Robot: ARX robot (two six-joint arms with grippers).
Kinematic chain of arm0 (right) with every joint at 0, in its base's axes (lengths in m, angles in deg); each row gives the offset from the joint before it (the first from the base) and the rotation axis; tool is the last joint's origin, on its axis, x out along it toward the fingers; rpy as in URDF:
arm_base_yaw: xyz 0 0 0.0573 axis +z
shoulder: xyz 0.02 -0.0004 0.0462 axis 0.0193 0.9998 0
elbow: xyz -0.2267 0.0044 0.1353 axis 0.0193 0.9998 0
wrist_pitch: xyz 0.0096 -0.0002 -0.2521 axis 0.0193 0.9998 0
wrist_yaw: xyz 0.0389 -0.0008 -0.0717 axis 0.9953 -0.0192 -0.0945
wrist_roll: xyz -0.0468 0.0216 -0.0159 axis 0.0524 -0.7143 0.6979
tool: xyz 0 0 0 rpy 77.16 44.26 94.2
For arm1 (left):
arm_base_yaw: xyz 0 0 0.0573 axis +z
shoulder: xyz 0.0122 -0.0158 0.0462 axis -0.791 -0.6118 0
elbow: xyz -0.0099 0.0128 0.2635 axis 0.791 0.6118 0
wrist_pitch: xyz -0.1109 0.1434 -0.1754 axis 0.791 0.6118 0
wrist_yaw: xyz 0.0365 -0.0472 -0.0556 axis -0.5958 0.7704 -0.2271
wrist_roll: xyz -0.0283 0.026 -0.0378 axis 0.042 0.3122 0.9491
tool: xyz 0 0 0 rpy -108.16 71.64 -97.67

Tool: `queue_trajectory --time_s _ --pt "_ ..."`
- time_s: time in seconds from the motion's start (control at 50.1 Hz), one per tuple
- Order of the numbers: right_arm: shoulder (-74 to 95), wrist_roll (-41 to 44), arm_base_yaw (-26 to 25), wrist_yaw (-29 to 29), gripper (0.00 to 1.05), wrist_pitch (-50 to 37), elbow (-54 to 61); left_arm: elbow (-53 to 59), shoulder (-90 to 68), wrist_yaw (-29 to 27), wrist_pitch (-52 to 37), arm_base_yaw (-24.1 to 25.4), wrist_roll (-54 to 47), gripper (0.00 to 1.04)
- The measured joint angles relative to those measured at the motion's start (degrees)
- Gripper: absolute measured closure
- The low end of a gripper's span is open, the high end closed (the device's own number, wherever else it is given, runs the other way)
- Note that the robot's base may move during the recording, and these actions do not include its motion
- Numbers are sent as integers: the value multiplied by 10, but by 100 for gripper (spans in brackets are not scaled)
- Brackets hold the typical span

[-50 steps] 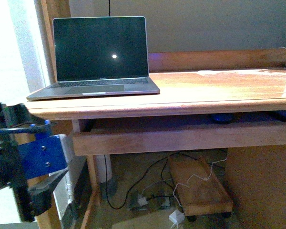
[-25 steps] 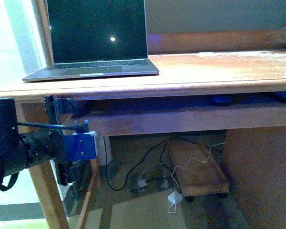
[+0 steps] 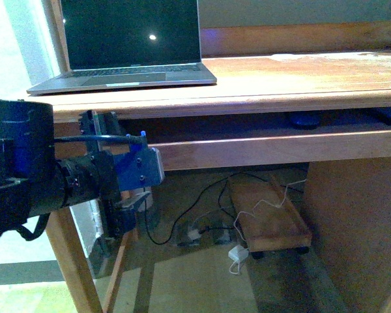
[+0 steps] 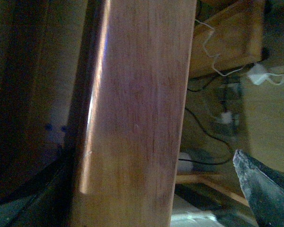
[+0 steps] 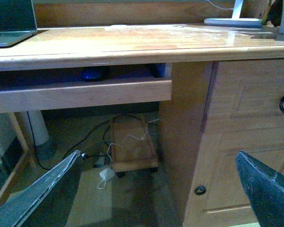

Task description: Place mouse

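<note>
Hardly begun, apparently. Mouse (image 5: pixel 94 74) untouched on the shelf (image 5: pixel 85 93) under the desk (image 5: pixel 132 45) top. Right gripper (image 5: pixel 158 158) gaping, empty, before the desk; left gripper (image 3: pixel 127 208) by the desk leg, opening impossible to tell. Left to do: reach, grasp the shelf's front, pull it out.

Mouse (image 3: pixel 304 120) (image 5: pixel 95 73): small, dark, oval, low domed back; reads blue-black in the shade. Matte, no shine. Logo too small to make out. Lies flat, belly down, on the pull-out tray (image 3: pixel 260 151) (image 5: pixel 80 94) under the bench top. Sits just behind the tray's front rail, right of tray centre in front view. From the front only its upper hump shows above the rail; rt wrist view shows about the same, lower edge hidden by the rail. Which way its nose points: can't tell.
</note>
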Motion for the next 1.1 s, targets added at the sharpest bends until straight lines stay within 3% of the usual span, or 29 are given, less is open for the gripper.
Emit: queue_trajectory --time_s 0.199,0.439,0.738,0.878,0.938,1.097 --pt "0 0 0 0 7 0 0 116 132 29 120 -18 115 8" --pt "0 0 0 0 7 0 0 216 251 53 184 -40 260 8" --pt "0 0 0 0 7 0 0 261 386 80 227 -69 595 8" --pt "0 0 0 0 7 0 0 266 453 36 220 -72 743 8" --pt "0 0 0 0 7 0 0 267 508 -15 223 -68 815 8" --pt "0 0 0 0 7 0 0 318 635 -124 261 -49 892 8"
